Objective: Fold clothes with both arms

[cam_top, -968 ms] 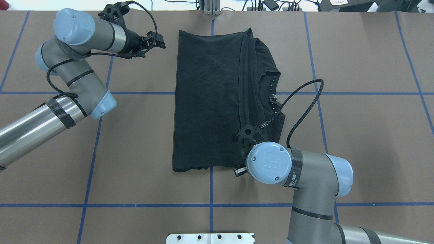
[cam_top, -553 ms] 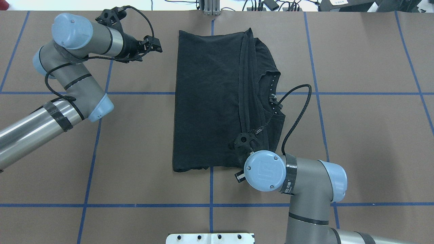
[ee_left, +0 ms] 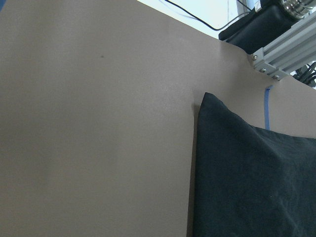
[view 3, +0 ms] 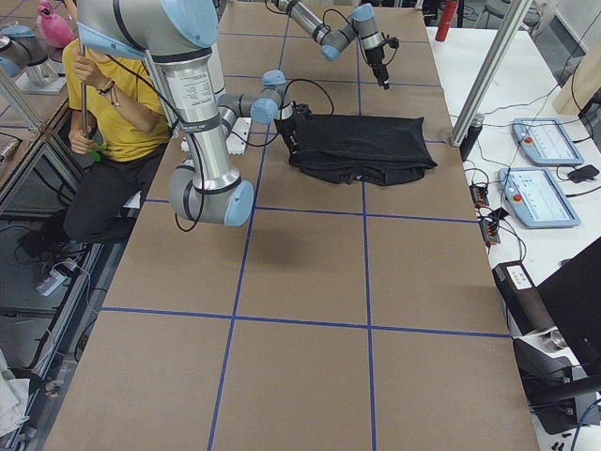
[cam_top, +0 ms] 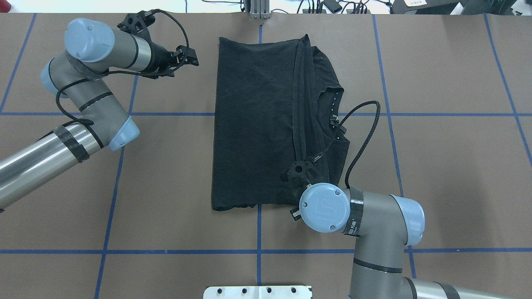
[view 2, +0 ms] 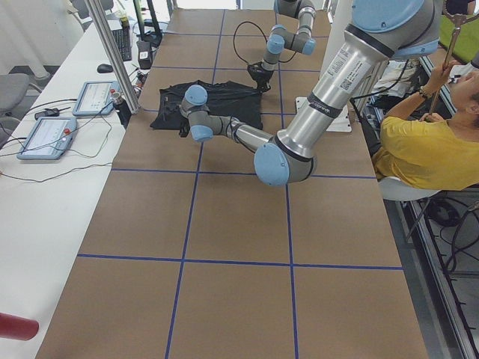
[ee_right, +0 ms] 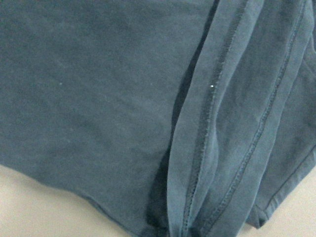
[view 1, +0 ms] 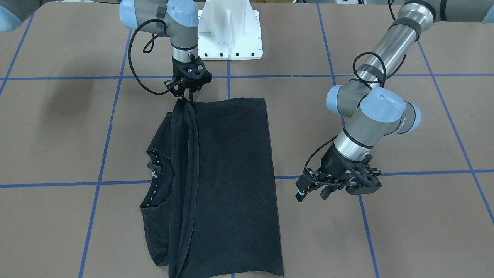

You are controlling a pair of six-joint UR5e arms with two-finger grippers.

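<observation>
The black T-shirt [cam_top: 253, 120] lies folded into a long rectangle mid-table, plain black side up, its logo hidden. Its collar [cam_top: 334, 108] and a doubled hem strip [cam_top: 301, 104] show on its right part. It also shows in the front view [view 1: 231, 173]. My left gripper [cam_top: 192, 57] is open and empty, off the shirt's far left corner, above bare table; the front view shows it too [view 1: 310, 195]. My right gripper [view 1: 186, 97] points down at the near end of the hem strip, fingers slightly apart. The right wrist [cam_top: 324, 207] hides it from overhead.
The white base mount [view 1: 229, 34] stands just behind the shirt's near edge. An aluminium post [cam_top: 258, 10] stands at the far edge. A seated operator in yellow [view 3: 103, 103] is beside the robot. Tablets [view 3: 545, 141] lie on a side bench.
My right wrist has drawn back a little toward the robot's base. My left gripper has barely moved. The shirt has not moved.
</observation>
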